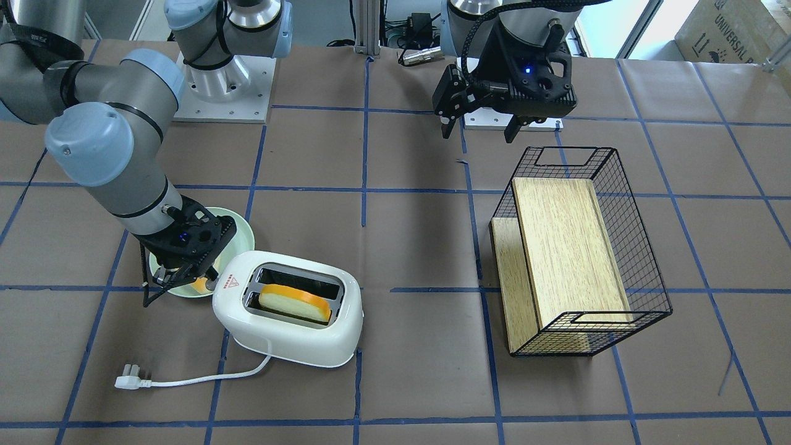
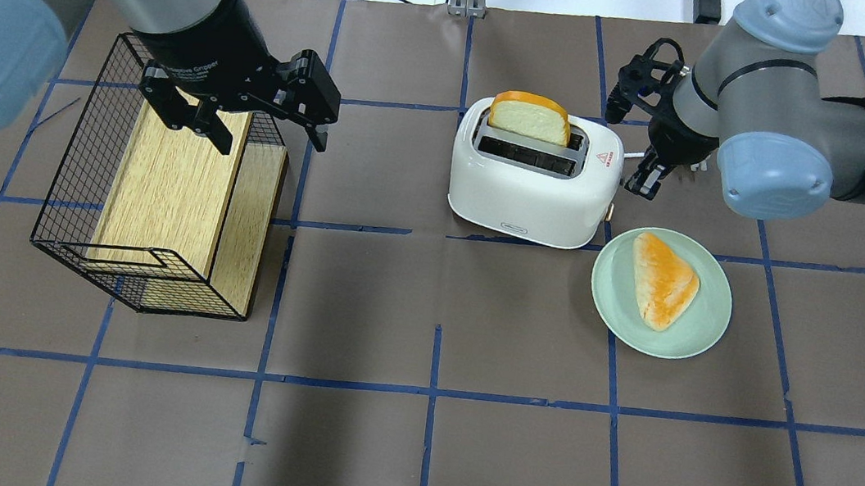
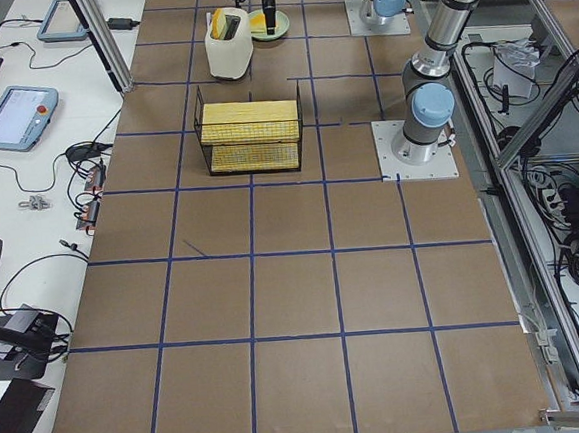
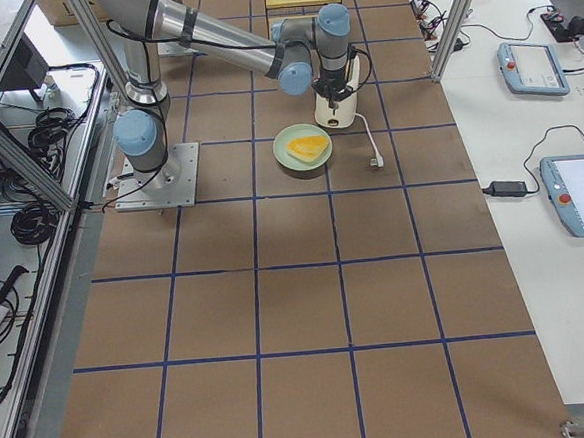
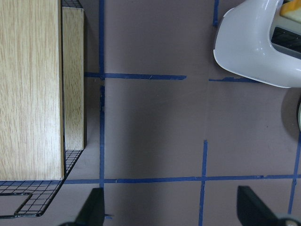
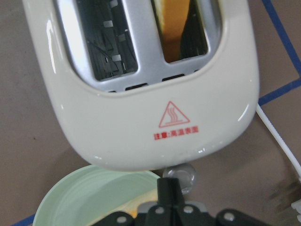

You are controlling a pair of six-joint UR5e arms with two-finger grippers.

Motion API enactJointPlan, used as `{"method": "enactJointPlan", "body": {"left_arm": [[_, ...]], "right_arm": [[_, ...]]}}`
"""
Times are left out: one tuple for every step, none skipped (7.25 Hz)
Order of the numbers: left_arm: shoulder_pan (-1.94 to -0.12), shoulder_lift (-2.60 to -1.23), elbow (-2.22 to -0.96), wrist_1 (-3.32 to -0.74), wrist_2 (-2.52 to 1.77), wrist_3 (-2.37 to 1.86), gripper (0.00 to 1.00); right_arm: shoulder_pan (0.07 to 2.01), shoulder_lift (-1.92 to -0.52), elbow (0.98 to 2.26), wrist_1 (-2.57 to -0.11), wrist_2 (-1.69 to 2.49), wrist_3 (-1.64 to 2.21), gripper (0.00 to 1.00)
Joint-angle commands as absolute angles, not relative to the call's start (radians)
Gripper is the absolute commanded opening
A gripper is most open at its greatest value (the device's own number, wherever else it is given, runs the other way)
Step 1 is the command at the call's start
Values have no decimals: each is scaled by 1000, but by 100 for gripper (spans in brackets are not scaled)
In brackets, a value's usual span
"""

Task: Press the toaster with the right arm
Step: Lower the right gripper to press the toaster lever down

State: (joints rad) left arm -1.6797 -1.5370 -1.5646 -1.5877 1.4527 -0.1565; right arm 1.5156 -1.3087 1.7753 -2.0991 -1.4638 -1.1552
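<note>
The press looked not yet made: the right gripper [image 2: 638, 186], fingers pinched together on nothing, hung at the 3 o'clock end of the toaster [image 2: 529, 193], whose bread [image 2: 530, 119] stood high, the plate [image 2: 613, 302] at its 4 o'clock.

The table [image 3: 297, 306] is covered with brown paper (marked by blue tape lines [image 3: 292, 253]); a teach pendant [image 3: 16, 118] is laid on a white bench [image 3: 26, 182].
</note>
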Motion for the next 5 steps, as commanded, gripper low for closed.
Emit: {"method": "enactJointPlan", "body": {"left_arm": [[-1680,-1536,-1565,-1588,1453,-156,100],[-1680,-1537,-1565,-1588,1453,-156,100],[-1680,-1537,-1565,-1588,1453,-156,100],[-1680,-1536,-1565,-1588,1453,-156,100],[-1680,-1537,-1565,-1588,1453,-156,100]], "right_arm": [[1516,-1261,1772,-2124,-1460,-1157,11],[1516,-1250,1772,-2129,-1460,-1157,11],[1516,-1249,1773,-2140,-1460,-1158,11],[1516,-1247,1779,-2151,-1462,-1158,11],[1516,-1243,1779,-2149,-1462,-1160,12]]}}
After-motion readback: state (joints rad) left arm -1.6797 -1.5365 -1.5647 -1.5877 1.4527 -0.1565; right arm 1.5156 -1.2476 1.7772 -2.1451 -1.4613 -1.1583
